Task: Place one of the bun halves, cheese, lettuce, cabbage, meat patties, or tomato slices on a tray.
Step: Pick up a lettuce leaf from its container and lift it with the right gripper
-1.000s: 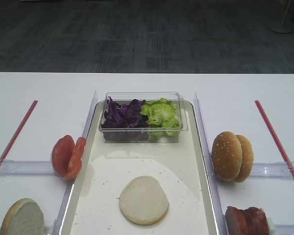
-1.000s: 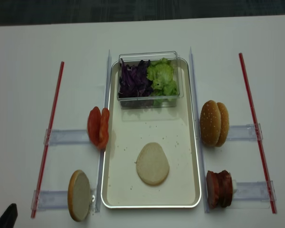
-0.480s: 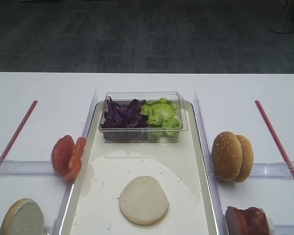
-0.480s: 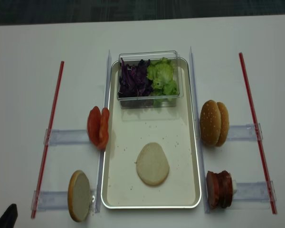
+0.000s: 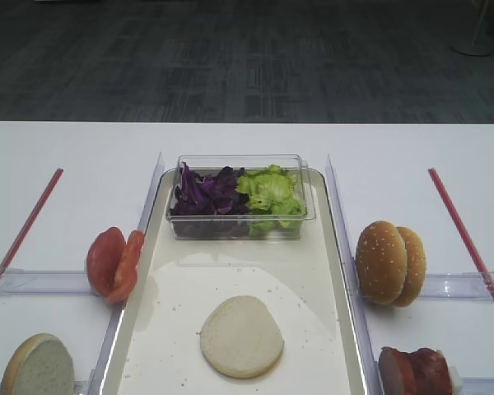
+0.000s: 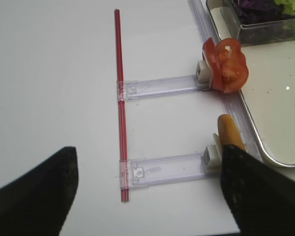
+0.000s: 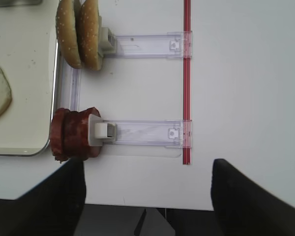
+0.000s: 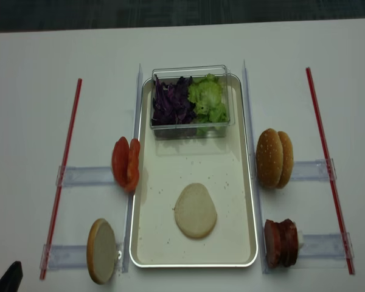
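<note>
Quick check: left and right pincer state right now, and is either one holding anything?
Left pincer: open, holding nothing.
Right pincer: open, holding nothing.

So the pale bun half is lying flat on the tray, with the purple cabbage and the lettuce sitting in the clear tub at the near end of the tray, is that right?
Not quite: the clear tub holding the cabbage and lettuce sits at the tray's far end, as the realsense high view shows. The pale bun half does lie flat on the tray, nearer its near end.
</note>
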Controlling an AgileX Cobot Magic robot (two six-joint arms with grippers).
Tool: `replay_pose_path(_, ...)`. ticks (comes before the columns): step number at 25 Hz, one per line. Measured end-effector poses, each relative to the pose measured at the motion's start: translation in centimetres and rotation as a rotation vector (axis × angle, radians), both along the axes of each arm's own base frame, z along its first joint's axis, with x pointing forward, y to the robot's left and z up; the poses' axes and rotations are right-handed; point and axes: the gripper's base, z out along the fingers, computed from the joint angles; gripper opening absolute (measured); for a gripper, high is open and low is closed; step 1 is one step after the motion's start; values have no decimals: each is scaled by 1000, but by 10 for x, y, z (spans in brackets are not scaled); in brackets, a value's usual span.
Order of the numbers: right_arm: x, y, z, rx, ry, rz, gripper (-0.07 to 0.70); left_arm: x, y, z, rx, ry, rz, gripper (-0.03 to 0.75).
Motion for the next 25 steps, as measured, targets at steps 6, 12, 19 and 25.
replay_pose_path(6,20,0,3,-7,64,9,552,0,0,0,0,0,0,545)
replay_pose_path(12,47,0,0,-16,148,28,552,0,0,0,0,0,0,545)
replay_pose_path(19,78,-1,-4,-31,234,46,552,0,0,0,0,0,0,545)
replay_pose_path(25,98,-1,-2,-34,258,49,552,0,0,0,0,0,0,545)
